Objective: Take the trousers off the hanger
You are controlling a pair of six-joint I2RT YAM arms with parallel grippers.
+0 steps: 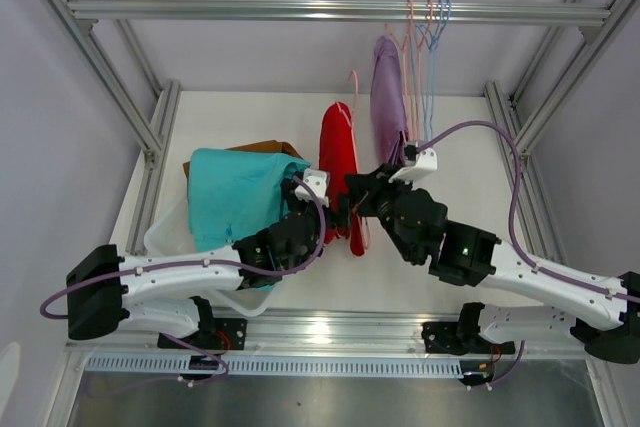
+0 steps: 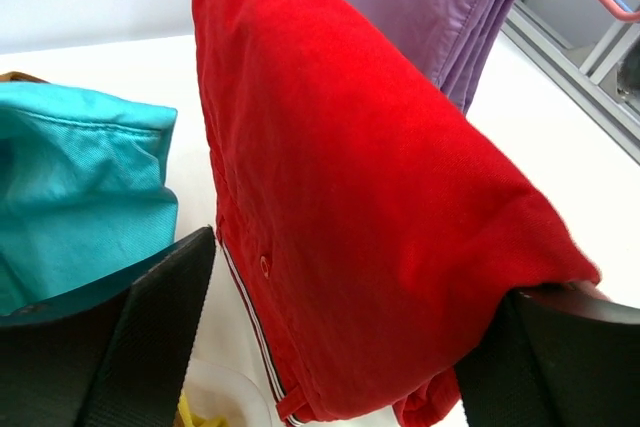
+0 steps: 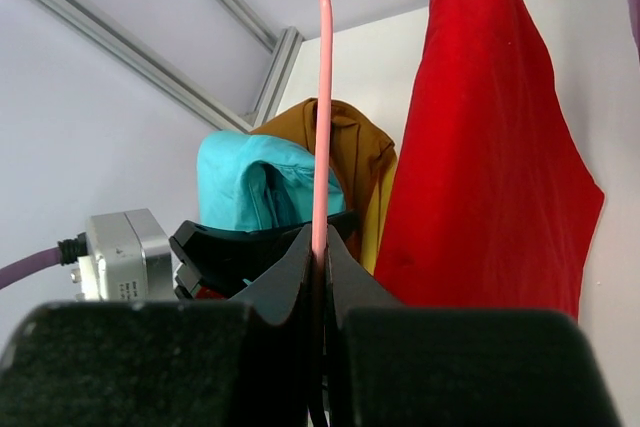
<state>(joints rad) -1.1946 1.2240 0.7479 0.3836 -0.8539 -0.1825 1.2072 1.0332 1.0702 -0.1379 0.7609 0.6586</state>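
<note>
Leftmost, well to the left of the red cloth trousers (image 1: 338, 152), folded teal cloth trousers (image 1: 232, 195) lie heaped over brown cloth trousers (image 1: 262, 147) on a translucent white plastic tub (image 1: 160, 237). Just left of the red pair's lower end, the left gripper (image 2: 365, 267) has its black fingers (image 2: 160, 332) spread wide, one on each side of the red cloth. The striped waistband sits beside the left finger and the fold rests on the right one. The red cloth trousers hang draped over a thin pink wire hanger (image 3: 322, 97). Just right of them, the right gripper (image 3: 318, 257) is pinched tight on that hanger's straight wire. Farther right of the red pair, lilac cloth trousers (image 1: 388, 97) hang below the aluminium top rail (image 1: 250, 10), with empty pink and blue hangers (image 1: 428, 32) just beyond.
</note>
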